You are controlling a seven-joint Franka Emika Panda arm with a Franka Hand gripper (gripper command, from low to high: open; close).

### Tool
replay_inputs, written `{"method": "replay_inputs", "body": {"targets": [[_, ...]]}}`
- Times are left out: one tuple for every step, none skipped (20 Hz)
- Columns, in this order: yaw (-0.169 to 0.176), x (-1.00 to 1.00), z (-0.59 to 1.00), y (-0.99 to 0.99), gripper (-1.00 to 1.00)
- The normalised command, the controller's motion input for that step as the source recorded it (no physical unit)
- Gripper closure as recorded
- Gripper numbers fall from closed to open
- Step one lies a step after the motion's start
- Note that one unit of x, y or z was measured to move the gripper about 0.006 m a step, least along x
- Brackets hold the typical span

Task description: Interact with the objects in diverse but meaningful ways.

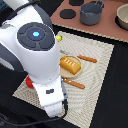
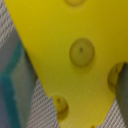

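A yellow cheese wedge (image 2: 75, 50) with round holes fills most of the wrist view, very close and blurred. It sits between my gripper's (image 2: 70, 87) two fingers. The teal-padded finger (image 2: 12, 85) lies against one slanted edge and the other finger (image 2: 122, 85) touches the opposite side, so the gripper looks shut on the wedge. In the exterior view the arm hides the cheese. A golden-brown bread loaf (image 1: 70, 64) lies on the round tan plate (image 1: 61, 73). A red tomato (image 1: 29, 83) peeks out beside the arm. A bit of the yellow banana (image 1: 59, 38) shows behind it.
A woven placemat (image 1: 95, 95) carries the plate, an orange-handled knife (image 1: 74, 83) and a fork (image 1: 87, 58). At the back stand a grey pot (image 1: 92, 13), a tan bowl (image 1: 123, 17) and dark discs on a brown board (image 1: 112, 27).
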Motion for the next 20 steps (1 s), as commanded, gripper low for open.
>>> {"method": "replay_inputs", "body": {"targets": [[0.000,0.00,0.57,-0.04,-1.00],[0.000,-0.02,0.48,-0.04,-1.00],[0.002,-0.04,0.47,-0.05,-1.00],[0.000,0.00,0.47,-0.01,-1.00],[0.000,0.00,0.53,0.00,-1.00],[0.000,0.00,0.58,0.00,-1.00],[0.000,0.00,0.64,0.00,-1.00],[0.000,0.00,0.67,0.00,-1.00],[0.000,0.05,0.69,0.00,-1.00],[0.000,0.07,0.68,0.01,-1.00],[-0.006,0.07,0.59,0.05,-1.00],[-0.015,0.15,0.46,0.13,-1.00],[-0.032,0.14,0.30,0.21,-1.00],[-0.040,0.13,0.23,0.21,-1.00],[-0.050,0.19,0.22,0.25,-1.00],[-0.063,0.27,0.25,0.36,-1.00],[-0.066,0.34,0.28,0.42,-1.00],[-0.066,0.35,0.34,0.43,-1.00],[-0.066,0.38,0.35,0.48,-1.00],[-0.062,0.39,0.35,0.52,-1.00]]}}
